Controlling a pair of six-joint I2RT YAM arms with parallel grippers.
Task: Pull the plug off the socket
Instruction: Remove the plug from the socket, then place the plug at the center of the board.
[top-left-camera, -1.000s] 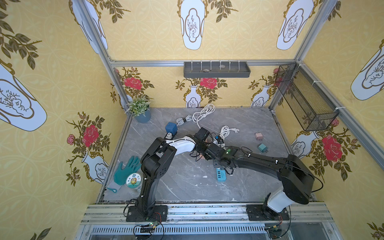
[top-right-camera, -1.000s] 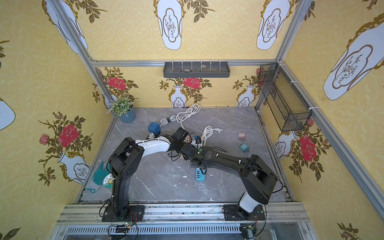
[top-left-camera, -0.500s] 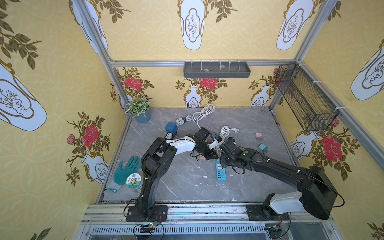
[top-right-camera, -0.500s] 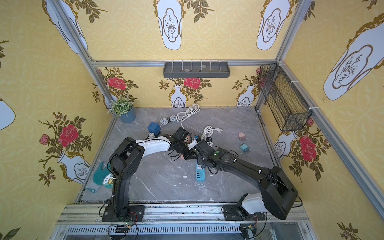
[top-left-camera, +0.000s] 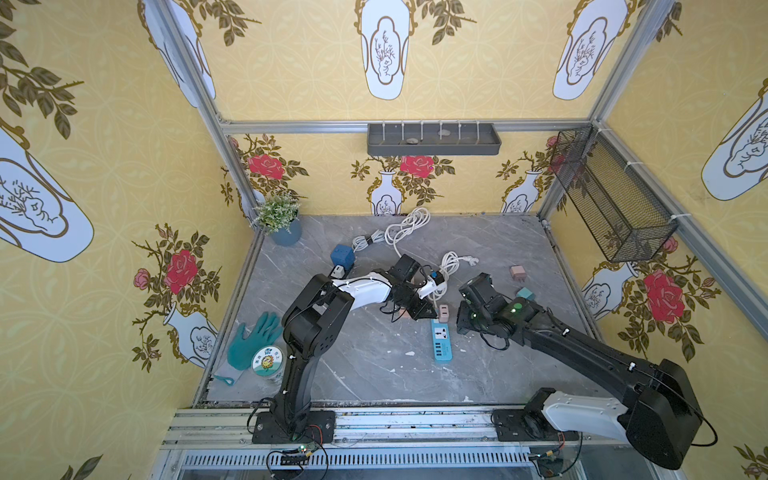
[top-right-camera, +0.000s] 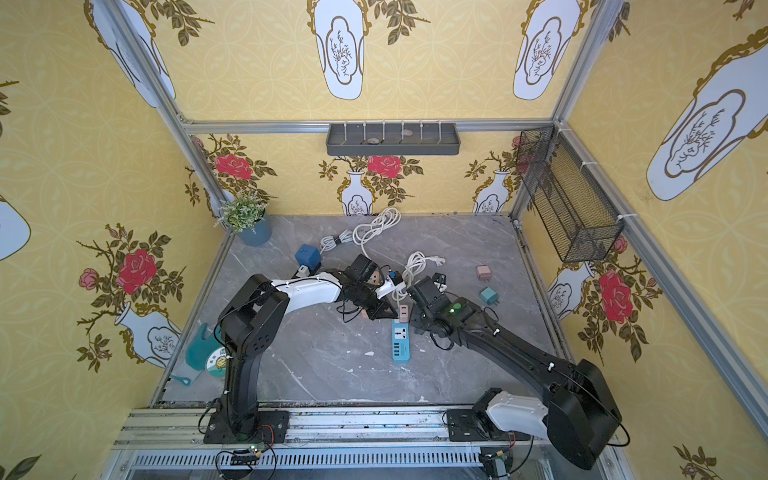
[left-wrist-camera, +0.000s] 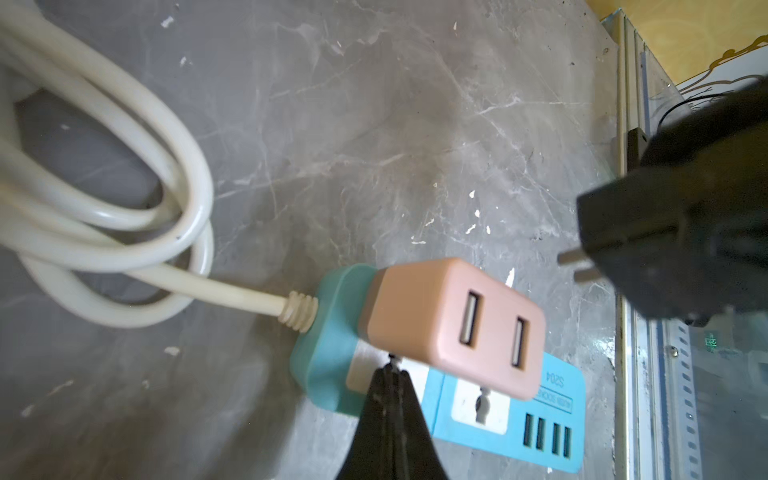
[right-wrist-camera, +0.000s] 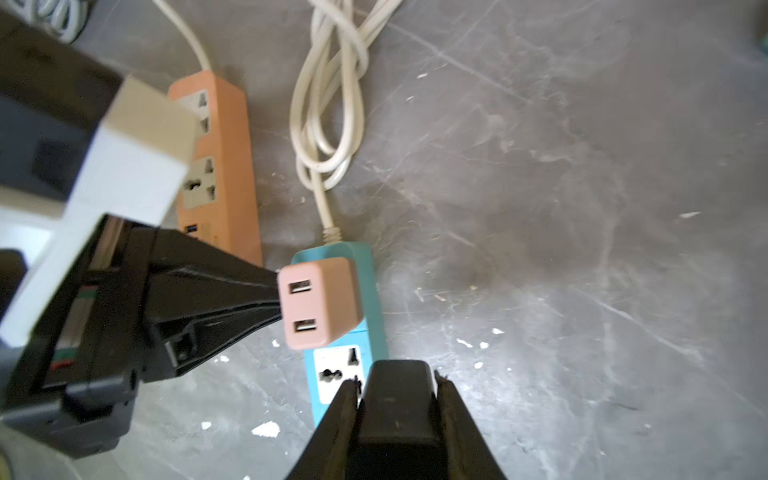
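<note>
Plainly, the blue power strip (top-left-camera: 441, 341) is lying near the middle of the bench (top-left-camera: 365, 374), its long axis running from the front edge toward the back edge, with the white cord (left-wrist-camera: 124, 232) leaving at the back end. A pink adapter (left-wrist-camera: 453, 324) is sitting in the socket nearest that cord end.

The left gripper (left-wrist-camera: 390, 374) is reaching in from the left edge's side with its jaws clenched on nothing, its tips pressing down on the strip just beside the pink adapter (a hold-down, by the look of it).

The right gripper (right-wrist-camera: 397, 374) is grasping a black plug (left-wrist-camera: 648, 249), which is hanging to the right of the strip's back end, apart from it, with both prongs showing bare in the left wrist view. So the plug is reading as already out of its socket, and the free universal socket is lying to the left of it.

What matters next, I judge, is vertical separation: the right arm is holding the plug and needing only to carry it up and toward the right edge, clear of the strip.
</note>
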